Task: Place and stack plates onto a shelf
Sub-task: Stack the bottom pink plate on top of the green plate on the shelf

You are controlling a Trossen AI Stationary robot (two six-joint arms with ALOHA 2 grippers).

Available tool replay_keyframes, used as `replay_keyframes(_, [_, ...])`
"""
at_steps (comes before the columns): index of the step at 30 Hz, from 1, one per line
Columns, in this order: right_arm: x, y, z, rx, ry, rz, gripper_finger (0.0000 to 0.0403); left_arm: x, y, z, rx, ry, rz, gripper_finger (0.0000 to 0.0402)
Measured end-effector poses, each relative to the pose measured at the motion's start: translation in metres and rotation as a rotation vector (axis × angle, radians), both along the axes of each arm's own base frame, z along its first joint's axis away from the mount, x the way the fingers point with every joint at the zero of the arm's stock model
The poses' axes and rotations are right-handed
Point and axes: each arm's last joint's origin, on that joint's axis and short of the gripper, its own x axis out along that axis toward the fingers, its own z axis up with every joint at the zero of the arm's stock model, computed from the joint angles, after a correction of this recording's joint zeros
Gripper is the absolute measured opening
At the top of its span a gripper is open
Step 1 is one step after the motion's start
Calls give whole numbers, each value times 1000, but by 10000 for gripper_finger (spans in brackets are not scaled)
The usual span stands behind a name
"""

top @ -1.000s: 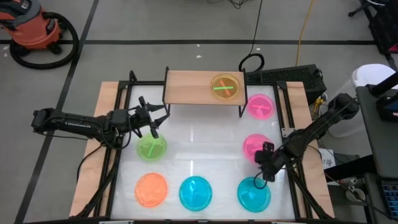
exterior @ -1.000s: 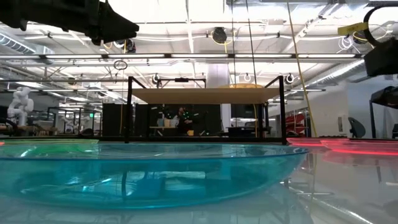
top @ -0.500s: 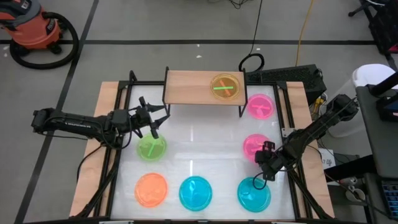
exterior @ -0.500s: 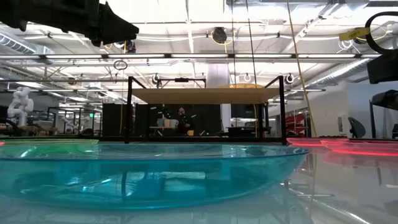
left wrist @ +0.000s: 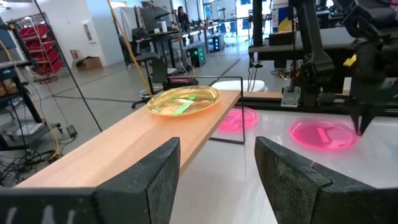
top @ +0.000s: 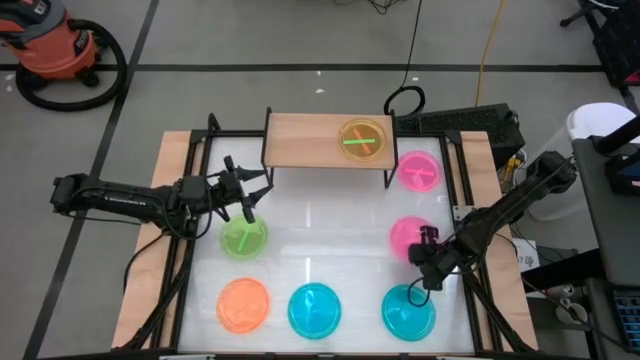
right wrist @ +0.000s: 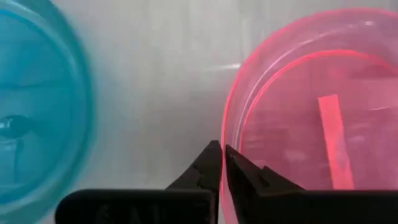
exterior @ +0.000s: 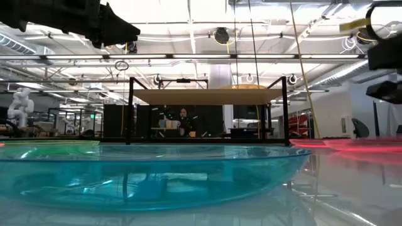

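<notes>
The light-wood shelf (top: 325, 140) stands at the table's far side. On its right half rests an orange plate (top: 362, 138) with green showing inside. On the table lie a green plate (top: 243, 237), an orange one (top: 243, 304), two blue ones (top: 314, 309) (top: 408, 312) and two pink ones (top: 418, 171) (top: 408, 233). My right gripper (right wrist: 222, 157) is shut at the nearer pink plate's (right wrist: 298, 130) rim, on the side facing the blue plate (right wrist: 37, 106). My left gripper (left wrist: 217, 180) hangs open over the green plate's far edge, facing the shelf (left wrist: 143, 143). My right gripper pinches the nearer pink plate's rim (right wrist: 222, 138) at its near edge, one finger inside the plate and one outside. The fingers point down from above. The plate is tilting, its gripped rim starting to lift.
The white table has raised wood edges (top: 150, 250) on the left and right. The shelf's left half (top: 295, 140) is bare. Its black legs (exterior: 130, 110) stand on the table. A large blue plate (exterior: 151, 176) fills the low view's front.
My right gripper has closed at the pink plate's near rim. The other plates lie where they were.
</notes>
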Motion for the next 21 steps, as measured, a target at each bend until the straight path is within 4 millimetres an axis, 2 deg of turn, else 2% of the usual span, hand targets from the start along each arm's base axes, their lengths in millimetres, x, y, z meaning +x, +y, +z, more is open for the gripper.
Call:
replay_keyframes(11, [23,17,53,44,-185,118,1,0,0,0,-12,-2,0,214])
replay_keyframes(21, [42,26,114,-85,-435,278,0,0,0,-1,-18,-1,0,214])
